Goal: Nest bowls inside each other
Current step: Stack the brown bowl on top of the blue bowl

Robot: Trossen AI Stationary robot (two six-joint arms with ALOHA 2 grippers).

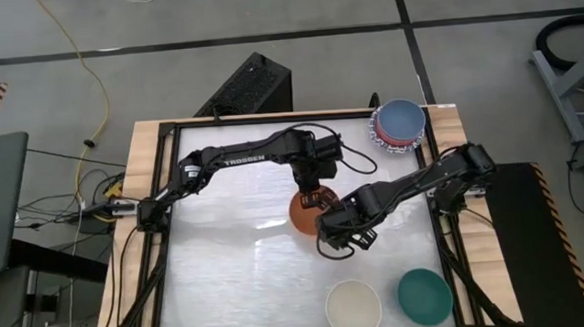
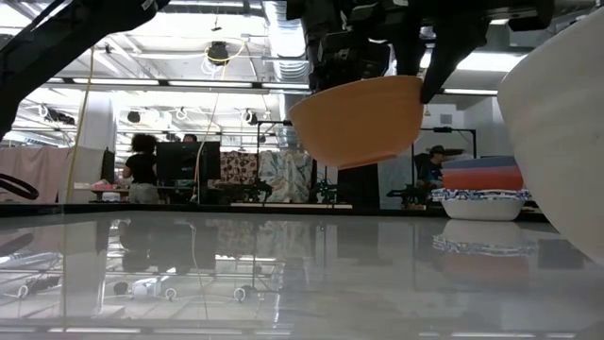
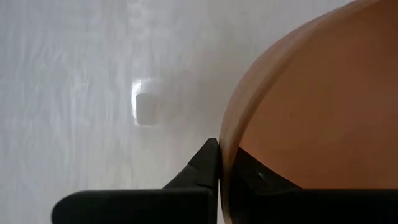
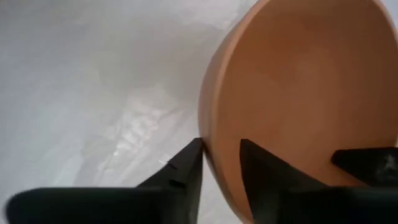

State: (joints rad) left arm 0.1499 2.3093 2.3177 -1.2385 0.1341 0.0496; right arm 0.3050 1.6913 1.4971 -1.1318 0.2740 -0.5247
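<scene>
The left hand [image 1: 313, 194] is clamped on the orange bowl's [image 2: 363, 121] rim above the table [image 1: 238, 276]. The right hand [image 4: 221, 165] straddles the same rim, fingers slightly apart.

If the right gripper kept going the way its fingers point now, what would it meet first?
The orange bowl itself: the right gripper straddles its rim, one finger inside, one outside, so going on would seat the rim deeper. Past that lies the white table. The left gripper pinches the same rim, with the bowl lifted.
</scene>
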